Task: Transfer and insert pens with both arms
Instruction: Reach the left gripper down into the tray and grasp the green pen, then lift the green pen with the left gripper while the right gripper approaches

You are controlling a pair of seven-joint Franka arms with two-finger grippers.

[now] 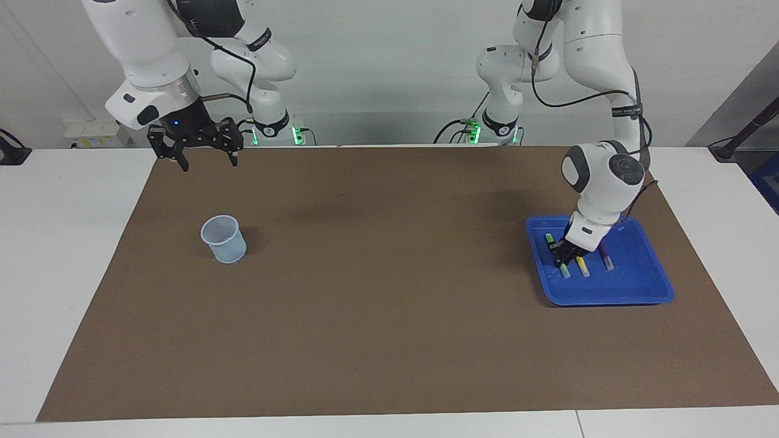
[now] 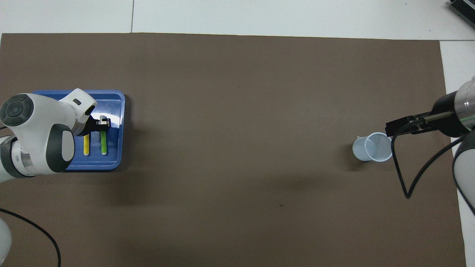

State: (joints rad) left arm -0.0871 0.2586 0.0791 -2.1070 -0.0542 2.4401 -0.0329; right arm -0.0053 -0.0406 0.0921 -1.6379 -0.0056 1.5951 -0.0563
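- Facing view: the left gripper (image 1: pixel 563 254) is down inside the shallow blue plastic tray (image 1: pixel 633 286) at the left arm's end of the table, fingers pinched together on the slim green marker pen (image 1: pixel 560 261), gripped mid-barrel w/ its whitish end poking out below the fingers.
- The pen's long axis runs roughly toward/away from the robots, and the fingers close across it (a straight lift looks like the next call).
- The yellow marker pen (image 1: pixel 582 266) lies just beside the green one; the purple marker pen (image 1: pixel 606 260) is beside that, both parallel in the tray.
- The right gripper (image 1: pixel 207 159) hangs spread wide, holding nothing, over the brown mat's edge near its own base; that arm is moving.
- The pale translucent plastic cup (image 1: pixel 224 239) stands upright, well apart from the tray.
- Overhead view: the left arm's wrist covers much of the tray and hides the purple pen entirely.
- The right gripper shows, beside the cup; can't tell here whether the green pen is off the tray floor.
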